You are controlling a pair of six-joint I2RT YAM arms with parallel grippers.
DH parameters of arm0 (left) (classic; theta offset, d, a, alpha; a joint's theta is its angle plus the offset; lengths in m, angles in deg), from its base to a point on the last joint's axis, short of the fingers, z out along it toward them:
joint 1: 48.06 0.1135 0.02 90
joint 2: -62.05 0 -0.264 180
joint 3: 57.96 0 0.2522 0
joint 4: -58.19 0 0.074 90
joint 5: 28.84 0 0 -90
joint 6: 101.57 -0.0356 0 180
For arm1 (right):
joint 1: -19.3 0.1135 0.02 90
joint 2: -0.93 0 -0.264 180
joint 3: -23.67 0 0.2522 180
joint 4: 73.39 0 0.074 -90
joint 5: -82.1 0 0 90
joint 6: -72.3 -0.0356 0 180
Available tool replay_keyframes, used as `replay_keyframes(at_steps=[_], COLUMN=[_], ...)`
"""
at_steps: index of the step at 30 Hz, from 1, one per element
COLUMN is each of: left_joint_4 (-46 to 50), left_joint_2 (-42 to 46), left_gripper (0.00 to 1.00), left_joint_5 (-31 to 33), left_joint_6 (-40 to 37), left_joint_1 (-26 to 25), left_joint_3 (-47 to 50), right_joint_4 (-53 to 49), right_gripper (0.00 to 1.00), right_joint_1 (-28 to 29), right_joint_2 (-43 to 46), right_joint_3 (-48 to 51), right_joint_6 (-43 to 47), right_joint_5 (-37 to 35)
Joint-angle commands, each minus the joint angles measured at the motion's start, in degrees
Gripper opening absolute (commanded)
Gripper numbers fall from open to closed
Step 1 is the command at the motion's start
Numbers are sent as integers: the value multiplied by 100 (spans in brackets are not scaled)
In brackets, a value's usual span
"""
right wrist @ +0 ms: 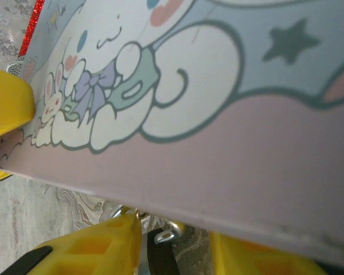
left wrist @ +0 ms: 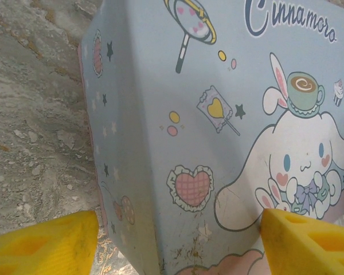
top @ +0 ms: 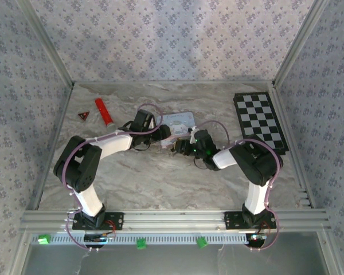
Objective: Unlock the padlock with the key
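Observation:
In the right wrist view the padlock is a small black block with a silver shackle, lying on the marble just under the tin's pink edge. It sits between the yellow fingers of my right gripper, which stands open, with bare table between the block and the right finger. I cannot make out the key. My left gripper is open too. Its yellow fingers straddle the near corner of the pale blue cartoon tin. From above, the left gripper and the right gripper meet at the tin.
A red cylinder and a small dark triangle lie at the back left. A black-and-white checkerboard lies at the back right. Patterned walls enclose the marble table on three sides.

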Motion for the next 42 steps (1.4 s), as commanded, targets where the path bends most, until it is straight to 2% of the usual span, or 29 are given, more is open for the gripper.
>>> replay_keyframes(at_steps=[1,8,20,22,25,29,36,42], left_joint_4=[14,-55,-65,-43,-25,-30,40,41], left_joint_2=[-28,-3,78,100,130,96,87,89], left_gripper=[74,74,73,73,73,73,73,73], left_joint_5=[162,123,151,170,183,157,208,232], left_joint_6=[52,138,190,197,198,285,389,457], left_joint_1=[-16,-26,-24,-25,-25,-50,-83,-147], left_joint_3=[103,155,230,239,240,230,160,138], right_joint_4=[-447,368,960,1079,1326,1408,541,-913], right_gripper=[32,28,16,18,27,34,38,40], right_joint_1=[191,135,20,-8,-52,-29,199,462], right_joint_2=[-165,-214,-482,-492,-494,-636,-545,-353], right_joint_3=[31,146,259,335,517,420,319,-96], right_joint_6=[-49,-393,-905,-1008,-1089,-1090,-784,-462], right_joint_5=[72,306,214,155,-21,89,-510,-1207])
